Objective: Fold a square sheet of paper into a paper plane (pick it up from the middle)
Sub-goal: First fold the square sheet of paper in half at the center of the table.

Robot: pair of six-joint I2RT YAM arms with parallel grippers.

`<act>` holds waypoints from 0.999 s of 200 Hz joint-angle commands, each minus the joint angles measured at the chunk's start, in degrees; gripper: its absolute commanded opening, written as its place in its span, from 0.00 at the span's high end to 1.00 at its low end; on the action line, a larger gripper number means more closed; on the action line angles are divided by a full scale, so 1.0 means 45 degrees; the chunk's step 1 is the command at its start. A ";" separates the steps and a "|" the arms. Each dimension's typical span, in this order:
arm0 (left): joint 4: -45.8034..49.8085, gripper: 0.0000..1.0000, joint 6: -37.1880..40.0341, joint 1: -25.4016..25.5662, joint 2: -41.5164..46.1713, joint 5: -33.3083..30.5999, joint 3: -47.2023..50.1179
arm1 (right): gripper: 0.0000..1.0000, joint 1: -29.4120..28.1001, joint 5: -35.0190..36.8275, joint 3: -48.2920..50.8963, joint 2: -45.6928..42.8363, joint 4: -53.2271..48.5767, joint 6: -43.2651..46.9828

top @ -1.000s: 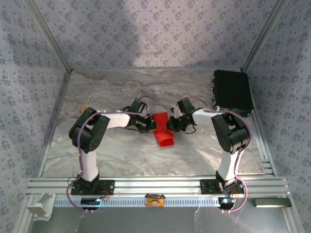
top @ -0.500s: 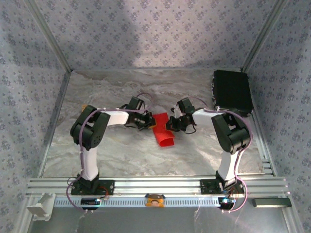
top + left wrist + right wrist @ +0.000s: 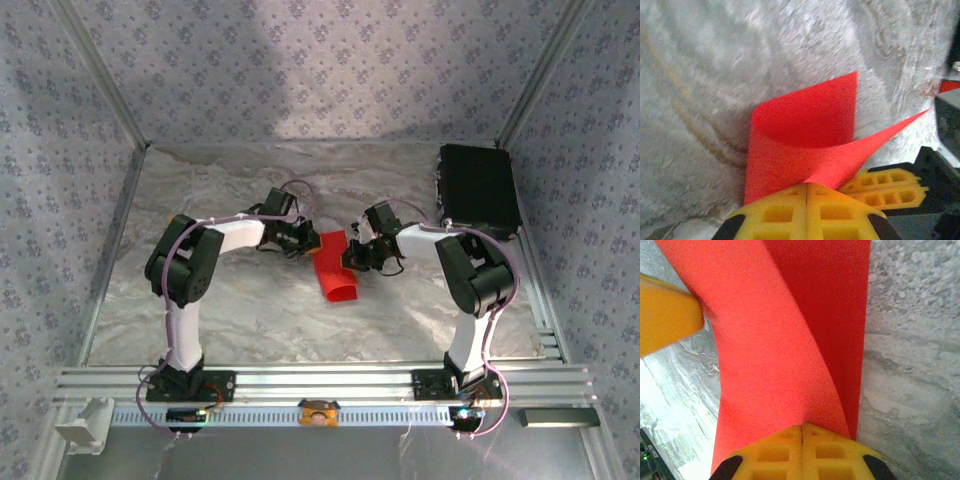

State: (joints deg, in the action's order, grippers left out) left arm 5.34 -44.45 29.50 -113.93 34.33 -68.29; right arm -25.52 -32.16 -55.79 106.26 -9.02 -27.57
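Observation:
The square sheet of paper [image 3: 335, 268] is bright red and bent into a loose curl in the middle of the marble table. My left gripper [image 3: 310, 244] is shut on its left edge. My right gripper [image 3: 350, 257] is shut on its right edge. In the left wrist view the yellow jaws [image 3: 806, 186] meet on the sheet [image 3: 800, 130], which loops up ahead with one corner pointing right; the right gripper's fingers [image 3: 885, 186] lie just beside. In the right wrist view my right gripper [image 3: 802, 427] pinches the sheet [image 3: 775, 340], and a left finger [image 3: 665, 320] touches it at the left.
A black box [image 3: 478, 190] sits at the back right corner of the table [image 3: 250, 320]. Metal frame posts and patterned cloth walls close in the sides and back. An aluminium rail [image 3: 320, 385] runs along the near edge by the arm bases.
My left gripper has shifted a little toward the far side while keeping hold of the sheet's edge. The right arm and the curl's lower end stay put.

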 commanded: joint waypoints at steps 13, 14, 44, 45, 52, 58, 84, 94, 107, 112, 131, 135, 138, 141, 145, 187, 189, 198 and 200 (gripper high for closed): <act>0.0314 1.00 0.0333 -0.0041 -0.0833 0.0379 -0.0366 | 1.00 0.0070 0.1346 0.0528 0.0372 -0.1372 -0.0045; 0.0315 1.00 0.0330 -0.0036 -0.0853 0.0389 -0.0368 | 1.00 0.0078 0.1346 0.0525 0.0372 -0.1374 -0.0045; 0.0307 0.99 0.0435 -0.0148 -0.1253 0.0033 -0.0227 | 1.00 0.0076 0.1327 0.0522 0.0353 -0.1378 -0.0023; 0.0302 0.99 0.0439 -0.0158 -0.1259 0.0021 -0.0221 | 1.00 0.0076 0.1327 0.0522 0.0353 -0.1378 -0.0023; 0.0206 0.99 0.0420 -0.0214 -0.1301 0.0015 -0.0134 | 1.00 0.0069 0.1322 0.0523 0.0352 -0.1382 -0.0020; 0.0128 0.99 0.0386 -0.0287 -0.1330 -0.0031 -0.0088 | 1.00 0.0051 0.1327 0.0532 0.0352 -0.1388 -0.0025; -0.0055 0.98 0.0466 -0.0508 -0.1219 -0.0244 0.0005 | 1.00 0.0056 0.1328 0.0532 0.0333 -0.1395 -0.0025; -0.0035 0.97 0.0501 -0.0606 -0.1188 -0.0352 -0.0034 | 1.00 0.0048 0.1328 0.0542 0.0347 -0.1380 -0.0025; -0.0016 0.97 0.0521 -0.0728 -0.1128 -0.0503 -0.0097 | 1.00 0.0046 0.1323 0.0542 0.0352 -0.1413 -0.0013; 0.0028 0.97 0.0508 -0.0751 -0.1109 -0.0587 -0.0131 | 1.00 0.0048 0.1321 0.0542 0.0352 -0.1431 -0.0025; 0.0119 0.97 0.0541 -0.0907 -0.1127 -0.0709 -0.0340 | 1.00 0.0059 0.1307 0.0581 0.0318 -0.1410 -0.0025; 0.0139 0.97 0.0523 -0.0948 -0.1128 -0.0754 -0.0365 | 1.00 0.0058 0.1318 0.0598 0.0313 -0.1414 -0.0025; 0.0150 0.97 0.0522 -0.0959 -0.1128 -0.0785 -0.0370 | 1.00 0.0057 0.1323 0.0601 0.0313 -0.1412 -0.0025; 0.0122 0.97 0.0514 -0.0977 -0.1128 -0.0791 -0.0407 | 1.00 0.0050 0.1314 0.0601 0.0313 -0.1414 -0.0020; 0.0147 0.97 0.0510 -0.0988 -0.1156 -0.0816 -0.0453 | 1.00 0.0051 0.1308 0.0601 0.0313 -0.1409 -0.0025; 0.0739 0.97 0.0134 -0.1083 -0.1458 -0.1538 -0.0915 | 1.00 0.0042 0.1249 0.0581 0.0293 -0.1391 0.0004; 0.0759 0.97 0.0088 -0.1085 -0.1474 -0.1579 -0.0932 | 1.00 0.0045 0.1249 0.0579 0.0303 -0.1389 -0.0002; 0.0838 0.97 -0.0130 -0.1122 -0.1504 -0.1720 -0.0976 | 1.00 0.0035 0.1249 0.0601 0.0284 -0.1380 -0.0006; 0.0842 0.97 -0.0179 -0.1124 -0.1515 -0.1757 -0.0976 | 1.00 0.0038 0.1254 0.0601 0.0276 -0.1376 -0.0006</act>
State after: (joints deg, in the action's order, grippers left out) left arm 6.46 -43.68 25.98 -118.56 34.02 -71.44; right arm -25.47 -32.16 -55.64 106.17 -8.97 -27.59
